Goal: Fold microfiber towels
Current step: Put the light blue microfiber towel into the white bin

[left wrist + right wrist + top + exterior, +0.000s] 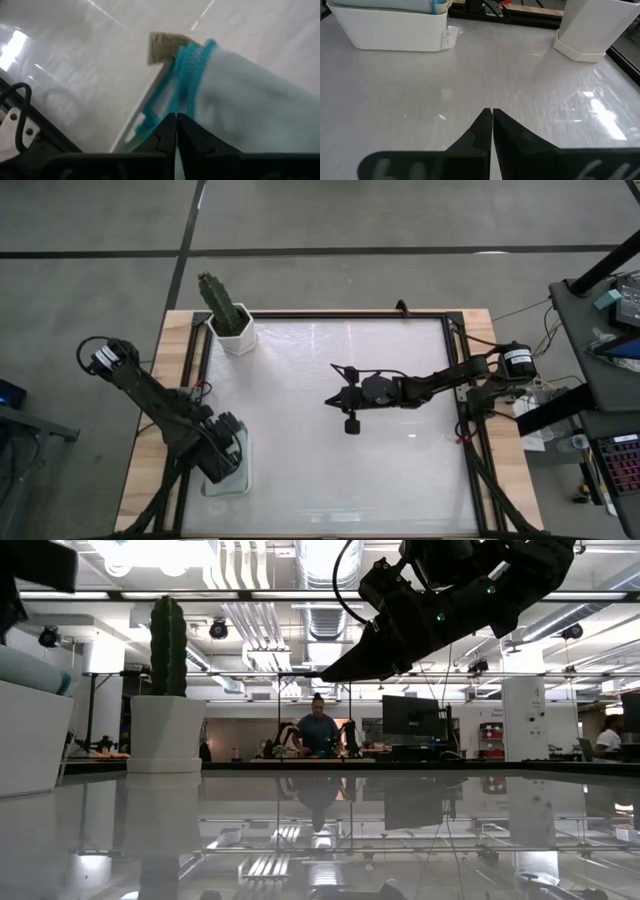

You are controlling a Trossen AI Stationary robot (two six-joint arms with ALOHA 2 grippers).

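Overhead, the glossy white worktop (pixel 330 430) carries a green cactus in a white hexagonal pot (pixel 232 320) at its far left corner. The left gripper (pixel 222 452) hangs directly over the white rectangular tray (pixel 228 480), well apart from the cactus pot; the right gripper (pixel 338 400) hovers mid-worktop.

At table height, the right arm (pixel 440 600) hangs above the bare surface, and the cactus pot (pixel 165 730) stands left with a person (pixel 318 730) far behind.

Through the left wrist, the fingers (pixel 167 131) sit pressed together, empty, just above the stacked microfiber towels (pixel 240 95), teal and pale blue edges showing.

Through the right wrist, its fingers (pixel 485 122) are closed, holding nothing, the tray (pixel 390 30) beyond.
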